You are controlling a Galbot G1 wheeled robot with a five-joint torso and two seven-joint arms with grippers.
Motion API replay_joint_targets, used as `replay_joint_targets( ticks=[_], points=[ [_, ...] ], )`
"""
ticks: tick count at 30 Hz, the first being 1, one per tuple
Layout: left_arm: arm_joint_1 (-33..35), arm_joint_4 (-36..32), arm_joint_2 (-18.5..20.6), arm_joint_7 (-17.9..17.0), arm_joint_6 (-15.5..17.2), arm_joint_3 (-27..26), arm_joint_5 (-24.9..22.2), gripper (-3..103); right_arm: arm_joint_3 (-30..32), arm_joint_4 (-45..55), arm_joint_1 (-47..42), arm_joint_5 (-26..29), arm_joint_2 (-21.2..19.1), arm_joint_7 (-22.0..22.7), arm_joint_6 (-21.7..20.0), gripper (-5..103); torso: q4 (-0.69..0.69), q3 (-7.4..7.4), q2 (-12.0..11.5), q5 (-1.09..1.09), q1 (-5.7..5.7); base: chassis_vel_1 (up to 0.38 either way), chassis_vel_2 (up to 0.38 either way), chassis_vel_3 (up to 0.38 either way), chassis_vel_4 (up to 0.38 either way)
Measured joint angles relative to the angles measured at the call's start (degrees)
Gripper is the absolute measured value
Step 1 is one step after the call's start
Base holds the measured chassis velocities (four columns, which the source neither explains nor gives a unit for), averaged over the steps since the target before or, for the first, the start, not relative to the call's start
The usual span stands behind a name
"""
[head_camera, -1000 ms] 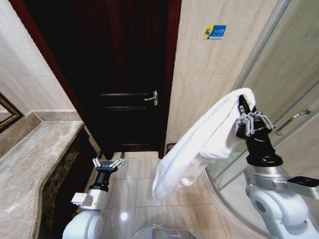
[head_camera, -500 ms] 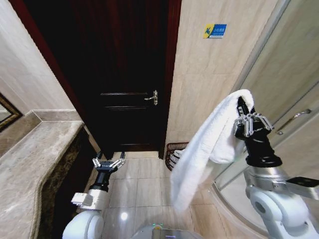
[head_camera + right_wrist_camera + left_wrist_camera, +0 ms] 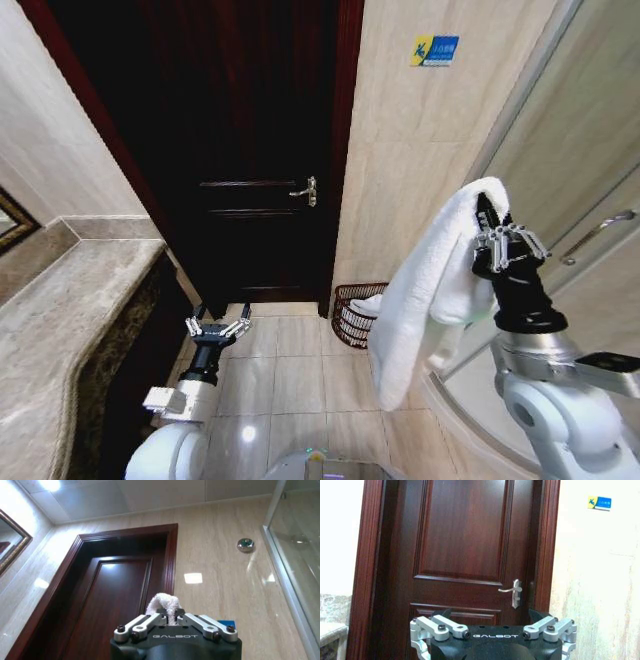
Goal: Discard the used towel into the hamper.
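Draping from the right hand [image 3: 487,222], towel [image 3: 425,290] partly hides hamper [image 3: 352,312].

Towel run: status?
Right gripper shut on towel, held high beside shower glass. Left gripper open, parked low. Hamper on floor by door, cloth inside. Nothing blocking.

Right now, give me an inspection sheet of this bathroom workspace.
Surface: tiled floor, bare near the door.
Job's things: white towel draped from the right gripper; hamper on the floor by the wall, something white already inside.
Clutter: nothing seen.
Grippers: right gripper raised, shut on the towel; left gripper low, open, holding nothing.
Cables: nothing seen.
Surroundings: dark wooden door closed, marble counter on the left, glass shower enclosure on the right.
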Motion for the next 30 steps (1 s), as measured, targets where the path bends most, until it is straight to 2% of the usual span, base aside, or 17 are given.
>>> replay_joint_targets(
  ticks=[8,12,15,18,26,30],
  points=[
    [0.0,0.0,0.0,0.0,0.0,0.0,0.0,100,0.2,0.0,0.3,-0.1,-0.6,0.2,0.0,5,0.0,0.0,0.0,0.0,-0.02,-0.062,0.058,0.039,-0.051],
    [0.0,0.0,0.0,0.0,0.0,0.0,0.0,100,0.2,0.1,0.4,0.0,-0.8,0.2,0.0,5,0.01,0.03,0.1,0.02,0.01,-0.162,0.164,0.135,-0.142],
    [0.0,0.0,0.0,0.0,0.0,0.0,0.0,100,-0.1,0.6,0.4,0.7,-1.1,0.4,0.1,5,0.0,0.07,0.1,-0.04,0.06,-0.196,0.199,0.185,-0.178],
    [0.0,0.0,0.0,0.0,0.0,0.0,0.0,100,-0.1,0.9,0.8,1.6,-1.9,0.9,-0.2,5,0.0,0.08,0.1,0.02,0.06,-0.228,0.235,0.209,-0.264],
    [0.0,0.0,0.0,0.0,0.0,0.0,0.0,100,2.9,-0.6,6.9,6.5,-7.2,1.2,-1.7,5,0.01,0.14,0.2,0.0,0.15,-0.142,0.141,0.1,-0.097],
    [0.0,0.0,0.0,0.0,0.0,0.0,0.0,100,2.9,-1.5,9.5,7.7,-8.5,1.2,-2.2,5,0.0,0.15,0.2,0.03,0.13,-0.01,0.013,0.008,0.003]
  ],
)
